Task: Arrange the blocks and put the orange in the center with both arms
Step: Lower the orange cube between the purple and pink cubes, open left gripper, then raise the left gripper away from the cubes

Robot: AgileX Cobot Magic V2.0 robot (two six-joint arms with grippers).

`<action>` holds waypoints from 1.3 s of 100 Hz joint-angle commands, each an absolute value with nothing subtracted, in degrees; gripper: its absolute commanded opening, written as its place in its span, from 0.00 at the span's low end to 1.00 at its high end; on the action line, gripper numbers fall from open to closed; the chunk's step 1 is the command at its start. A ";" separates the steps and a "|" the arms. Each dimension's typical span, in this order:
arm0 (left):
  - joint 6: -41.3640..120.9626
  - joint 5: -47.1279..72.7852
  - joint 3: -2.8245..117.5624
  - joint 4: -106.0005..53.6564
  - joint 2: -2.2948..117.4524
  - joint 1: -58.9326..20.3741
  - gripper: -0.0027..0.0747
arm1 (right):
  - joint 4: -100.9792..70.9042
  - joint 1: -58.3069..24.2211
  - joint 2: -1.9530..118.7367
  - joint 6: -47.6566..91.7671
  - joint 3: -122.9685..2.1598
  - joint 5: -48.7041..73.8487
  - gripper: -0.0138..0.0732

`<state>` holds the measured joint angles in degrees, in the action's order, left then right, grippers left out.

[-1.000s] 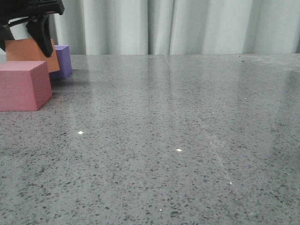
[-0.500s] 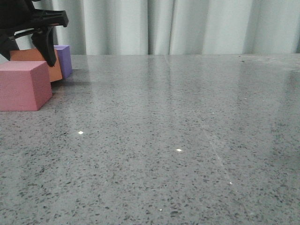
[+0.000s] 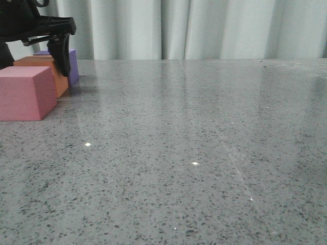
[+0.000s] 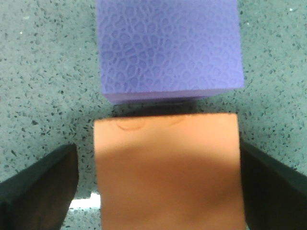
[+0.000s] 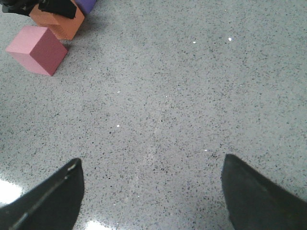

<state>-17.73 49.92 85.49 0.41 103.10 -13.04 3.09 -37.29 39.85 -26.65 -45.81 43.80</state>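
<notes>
Front view: the left gripper [image 3: 33,48] hangs low over the far left of the table [image 3: 204,143], fingers pointing down on either side of the orange cube [image 3: 38,62], which sits on the surface between the pinkish-red cube [image 3: 25,92] and the purple cube [image 3: 73,64]. Left wrist view: the 2 fingers [image 4: 38,191] flank the orange cube [image 4: 168,172] with a visible gap on 1 side, so the jaws are spread, not squeezing; the purple cube [image 4: 168,48] lies just past the fingertips. Right wrist view: the right gripper [image 5: 151,191] hovers above bare table, jaws wide apart, all 3 blocks well away from it.
</notes>
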 commanded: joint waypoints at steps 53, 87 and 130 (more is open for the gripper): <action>-18.21 46.47 86.97 3.23 86.08 -16.84 0.84 | 5.54 -37.24 39.53 -26.03 -47.20 40.63 0.84; -18.21 41.87 82.48 5.86 77.17 -21.22 0.83 | 11.81 -37.24 39.51 -26.03 -47.20 40.81 0.84; -18.21 30.72 62.94 5.74 63.10 -21.22 0.35 | 12.88 -37.24 33.76 -26.03 -36.58 27.72 0.78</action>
<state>-17.84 37.83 64.75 5.44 66.99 -20.75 11.41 -37.29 35.19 -26.65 -37.32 34.70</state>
